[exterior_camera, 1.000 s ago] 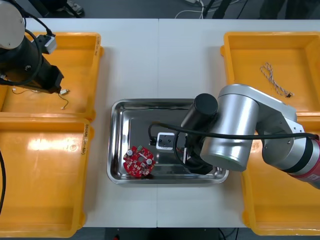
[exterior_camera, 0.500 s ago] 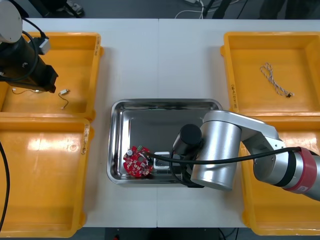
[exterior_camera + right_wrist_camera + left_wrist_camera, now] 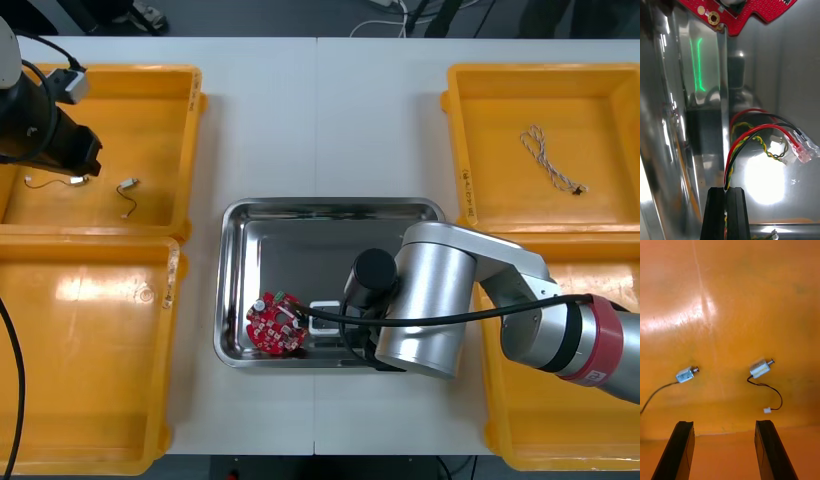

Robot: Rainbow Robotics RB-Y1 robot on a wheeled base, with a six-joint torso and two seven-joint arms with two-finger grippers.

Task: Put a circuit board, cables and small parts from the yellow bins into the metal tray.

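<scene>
on the light tabletop (image 3: 320, 120), the shiny rectangular metal tray (image 3: 300, 225) sits at centre, with a yellow plastic bin (image 3: 150, 110) at its 10 o'clock. the round red circuit board (image 3: 277, 325) lies in the tray's 7 o'clock corner. the right pincer (image 3: 726, 191), low in the tray at the board's 3 o'clock, is clamped on a red, yellow and black cable (image 3: 729, 170). the left pincer (image 3: 724, 423) hangs spread wide, holding nothing, over that bin's two small metal parts (image 3: 760, 368), silvery and wired.

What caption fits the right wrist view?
Right gripper pinching a red and yellow cable in the metal tray.
</scene>
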